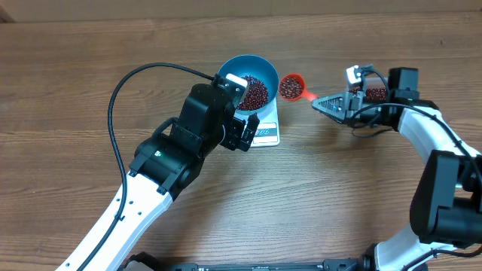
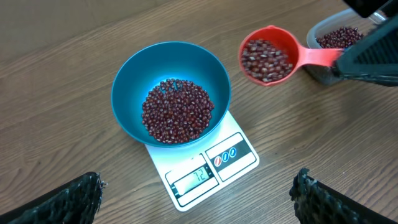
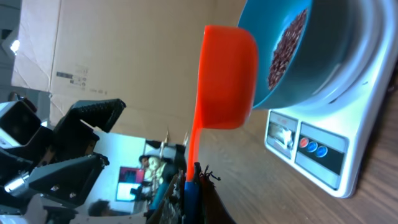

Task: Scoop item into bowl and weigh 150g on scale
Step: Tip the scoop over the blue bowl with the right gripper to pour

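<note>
Left gripper point(image 2: 198, 202), its dark tips in the bottom corners of the left wrist view, is spread wide and holds nothing. At upper right the right gripper point(image 1: 331, 104) is clamped on the handle of the red scoop point(image 2: 267, 53), which sits heaped just beside the blue bowl point(image 2: 130, 81) on the white scale point(image 2: 239, 155). Tipping it fast could overshoot the weight or scatter grains past the rim. The beans point(image 2: 177, 112) are small dark red-brown ovals, a loose shallow heap at the bowl's bottom.
</note>
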